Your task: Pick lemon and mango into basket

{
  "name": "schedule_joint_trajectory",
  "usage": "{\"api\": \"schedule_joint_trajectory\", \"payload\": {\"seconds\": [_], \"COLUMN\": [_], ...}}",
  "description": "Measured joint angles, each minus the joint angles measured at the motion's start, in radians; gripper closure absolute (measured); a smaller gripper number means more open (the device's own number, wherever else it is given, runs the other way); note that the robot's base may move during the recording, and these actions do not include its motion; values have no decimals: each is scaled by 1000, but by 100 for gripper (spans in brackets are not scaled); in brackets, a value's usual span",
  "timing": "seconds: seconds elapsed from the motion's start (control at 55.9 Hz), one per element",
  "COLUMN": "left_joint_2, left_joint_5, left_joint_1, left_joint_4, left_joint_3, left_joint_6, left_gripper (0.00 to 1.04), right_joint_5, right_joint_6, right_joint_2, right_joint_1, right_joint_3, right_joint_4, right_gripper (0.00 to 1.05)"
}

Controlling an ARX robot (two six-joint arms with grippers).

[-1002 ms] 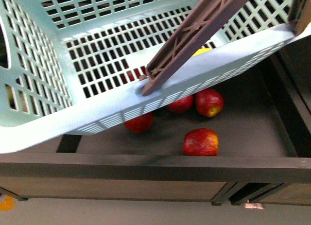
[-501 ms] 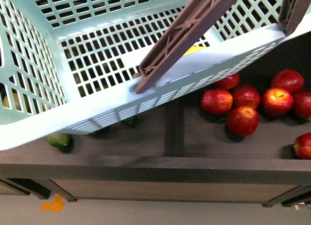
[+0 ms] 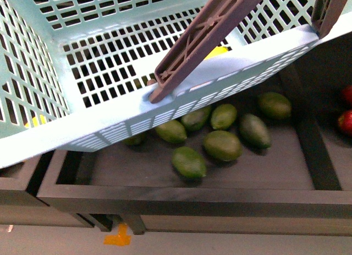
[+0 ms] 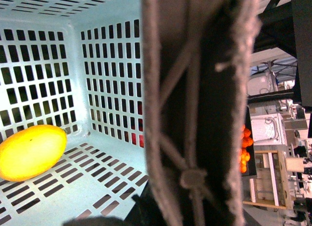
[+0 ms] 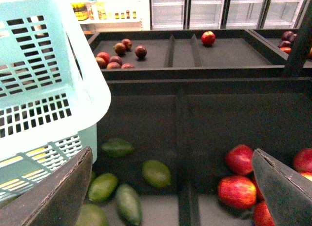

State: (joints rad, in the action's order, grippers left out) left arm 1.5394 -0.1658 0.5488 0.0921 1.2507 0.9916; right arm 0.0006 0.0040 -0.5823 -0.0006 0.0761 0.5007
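Your right pincer (image 5: 171, 155) hangs spread and empty above green fruits (image 5: 156, 173); the basket (image 3: 110, 109) holds one yellow fruit (image 4: 31, 153); you cannot tell the left pincer's state.

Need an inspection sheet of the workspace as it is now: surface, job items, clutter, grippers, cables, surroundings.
Surface: dark divided shelf tray, fruit in its compartments.
Job's things: teal basket tilted above the tray; one yellow fruit on its floor, lemon or mango unclear.
Clutter: green fruits; red apples; tangerines.
Grippers: right gripper open, empty; left gripper cannot be judged, the basket handle fills its view.
Cables: nothing seen.
Surroundings: glass-door fridges beyond a farther tray.
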Motion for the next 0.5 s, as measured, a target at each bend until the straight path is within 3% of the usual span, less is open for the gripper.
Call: {"api": "schedule_joint_trajectory", "payload": {"seconds": [0.501], "left_joint_2": [0], "left_joint_5": [-2], "left_joint_1": [0], "left_joint_4": [0], "left_joint_3": [0], "left_joint_6": [1], "left_gripper": [100], "right_joint_5": [0], "right_joint_6": [0], "right_joint_2": [0], "right_joint_1": [0], "right_joint_3": [-1], "right_joint_4": [0], "right_gripper": [9]}}
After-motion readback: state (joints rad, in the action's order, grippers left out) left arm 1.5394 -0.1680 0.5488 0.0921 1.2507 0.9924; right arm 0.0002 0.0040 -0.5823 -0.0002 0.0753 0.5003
